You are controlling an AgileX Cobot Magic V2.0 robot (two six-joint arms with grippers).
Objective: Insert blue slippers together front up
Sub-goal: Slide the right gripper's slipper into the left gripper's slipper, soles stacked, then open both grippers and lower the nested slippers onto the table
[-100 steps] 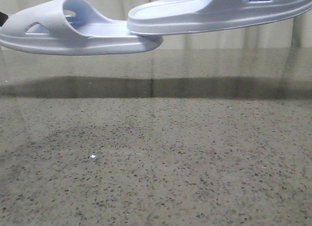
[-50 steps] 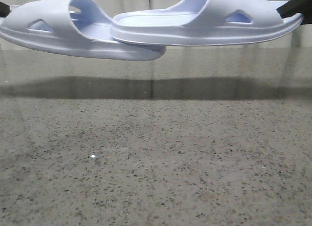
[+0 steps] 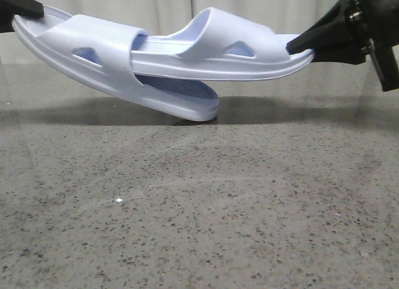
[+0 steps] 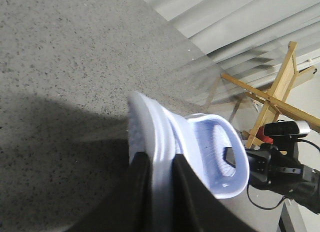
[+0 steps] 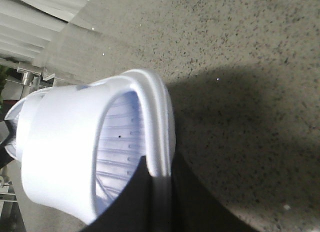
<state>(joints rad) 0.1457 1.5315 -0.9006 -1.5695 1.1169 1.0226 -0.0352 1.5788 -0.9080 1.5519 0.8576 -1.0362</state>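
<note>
Two pale lavender-blue foam slippers are held above the speckled table (image 3: pixel 199 226). My left gripper (image 3: pixel 25 9) is shut on the toe of the left slipper (image 3: pixel 106 67), which tilts down to the right with its heel near the table. My right gripper (image 3: pixel 299 47) is shut on the toe of the right slipper (image 3: pixel 218 55), held about level. Its heel end is pushed in under the left slipper's strap. In the left wrist view my fingers (image 4: pixel 140 192) clamp the sole edge (image 4: pixel 160 157). In the right wrist view my fingers (image 5: pixel 145 197) clamp the other slipper's rim (image 5: pixel 160 137).
Pale curtains (image 3: pixel 168 8) hang behind the table's far edge. A wooden stand (image 4: pixel 270 99) and a black camera (image 4: pixel 287 129) show past the table in the left wrist view.
Both slippers have come lower and closer together. The left one has tilted heel-down, and the right slipper's heel has slid under the left slipper's strap. Both grippers have come into the front view.
</note>
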